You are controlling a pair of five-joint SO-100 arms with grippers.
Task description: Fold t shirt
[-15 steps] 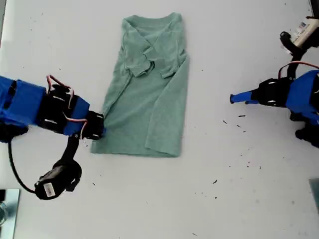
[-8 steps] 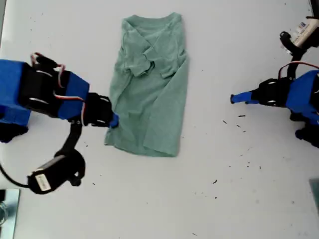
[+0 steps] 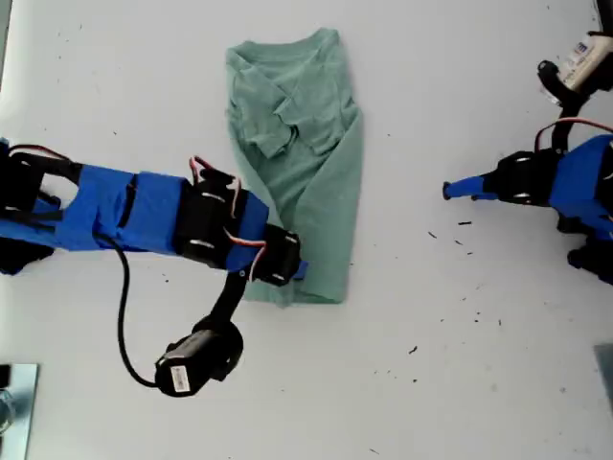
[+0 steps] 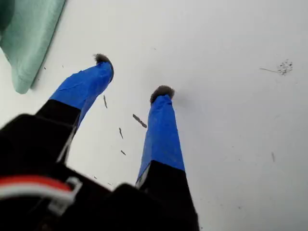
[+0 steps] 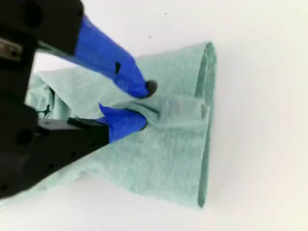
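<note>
You are looking at the t shirt (image 3: 305,163) lying on the white table (image 3: 460,383), folded into a narrow strip that is running from near the table's far edge toward the middle, as the exterior view shows it. The round neck and tucked sleeves are sitting at the far end, and the hem end is bunching under an arm.

My second gripper (image 5: 144,103) is reaching in from the exterior view's left and is sitting over the hem end (image 3: 287,268). Its blue-taped fingers (image 5: 122,122) are standing close together with a ridge of green cloth gathered between them, and it is opening to let go of the t shirt at that spot. In the second wrist view the cloth is showing a doubled edge beyond the fingertips, with the layers stacking one over another. The camera on this arm is held out beside it on a black bracket in the exterior view.

My first gripper (image 4: 130,74) is waiting at the exterior view's right (image 3: 448,190), well apart from the shirt, with bare table between. Its two taped fingers (image 4: 161,130) are spreading apart with nothing between them, tips just above the table. Only a corner of the green cloth is showing at the edge of the first wrist view.

Small dark specks are scattering over the table near that gripper.
</note>
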